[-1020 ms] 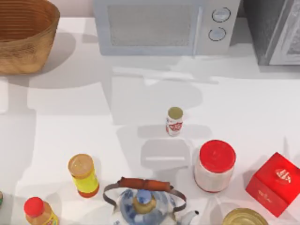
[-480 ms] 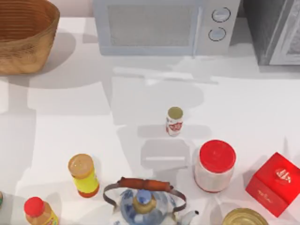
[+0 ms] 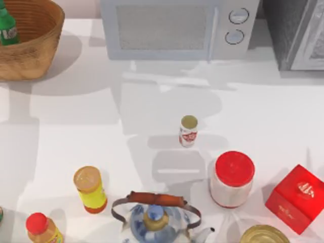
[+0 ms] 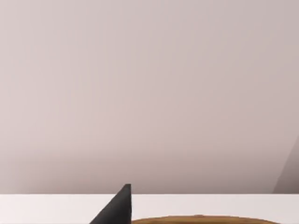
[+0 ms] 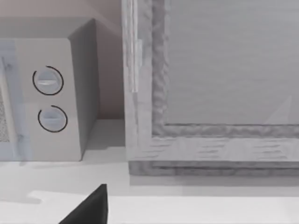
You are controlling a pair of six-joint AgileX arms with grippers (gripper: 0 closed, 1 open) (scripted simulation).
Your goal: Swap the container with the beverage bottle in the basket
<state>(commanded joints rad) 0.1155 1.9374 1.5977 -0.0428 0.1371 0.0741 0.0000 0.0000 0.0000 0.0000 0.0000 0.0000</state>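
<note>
You had the green beverage bottle (image 3: 7,28) inside the basket (image 3: 43,43), at the far left corner of the table, against the basket's left wall. Its long axis ran roughly up out of the basket, slightly tilted, so a grasp would likely need to come from above. It was green with a pale label band. The left gripper (image 4: 117,207) showed as 1 dark tip with the basket's rim (image 4: 201,218) just ahead of it, so I judged your left arm the nearer of the 2. I could not tell how wide either gripper stood. The right gripper (image 5: 88,207) faced the grey-framed cabinet, well apart from the basket. The red-lidded jar (image 3: 233,179), probably the container, stood upright near the table's front right.
</note>
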